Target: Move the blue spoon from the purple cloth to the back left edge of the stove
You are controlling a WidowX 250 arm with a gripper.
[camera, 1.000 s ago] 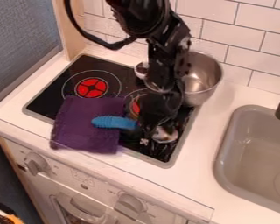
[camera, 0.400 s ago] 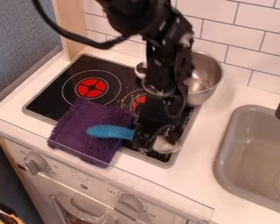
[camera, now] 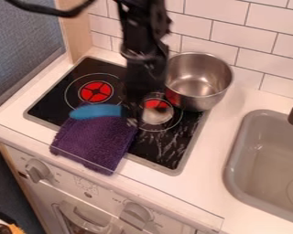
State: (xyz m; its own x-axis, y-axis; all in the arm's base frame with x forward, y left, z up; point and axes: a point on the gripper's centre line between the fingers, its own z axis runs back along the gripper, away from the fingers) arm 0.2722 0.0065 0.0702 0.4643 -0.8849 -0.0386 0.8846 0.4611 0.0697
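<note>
hangs steeply from the top edge by a black arm [camera: 143,55], ending in a downturned gripper [camera: 133,116] closed in a grasp.

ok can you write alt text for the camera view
A black robot gripper holds a blue-handled utensil over a black cooktop, its handle above the top edge of a purple cloth. A metal pot sits at the cooktop's far right corner, with a grey sink further right.

Location type: toy kitchen — identified by the stove [camera: 44,104] with red burner markings, control knobs [camera: 37,171], grey sink [camera: 233,160] — and white wall tiles [camera: 208,31].
</note>
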